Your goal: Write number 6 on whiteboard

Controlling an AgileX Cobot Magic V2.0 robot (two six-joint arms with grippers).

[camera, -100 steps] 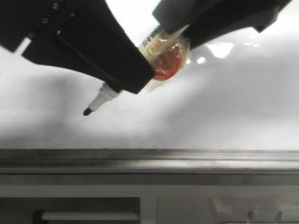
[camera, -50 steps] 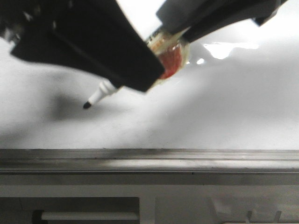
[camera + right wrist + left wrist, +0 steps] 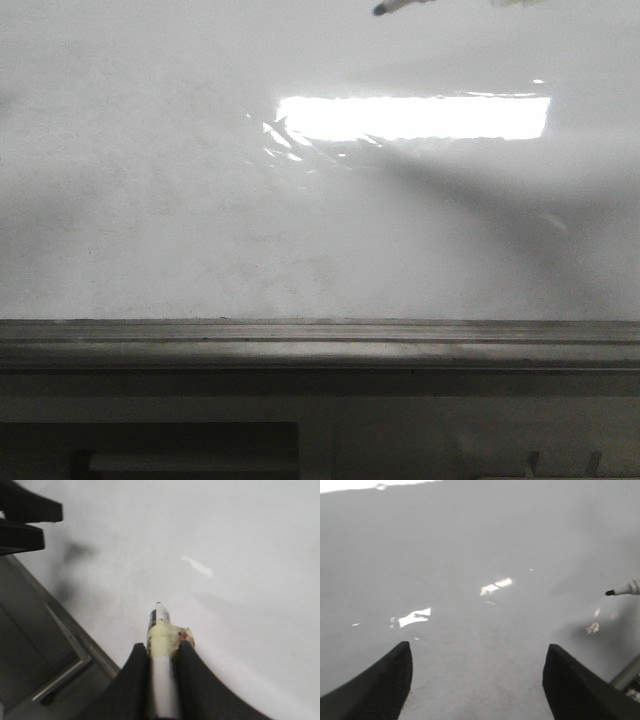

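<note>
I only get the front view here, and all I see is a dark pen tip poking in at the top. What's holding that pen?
Observer: The right claw grips the marker, its fingers closed around the taped barrel.
Operator: Is the tip on the board?
Observer: The wrist views suggest a gap between the tip and the whiteboard, but I can't be sure.
Operator: And the other claw?
Observer: The left claw is open and empty, facing the board.
Operator: Any 6 drawn yet?
Observer: No line shows in any view.

Left fingers point(image 3: 475, 680) spread wide; right fingers point(image 3: 192, 680) pinched together.
</note>
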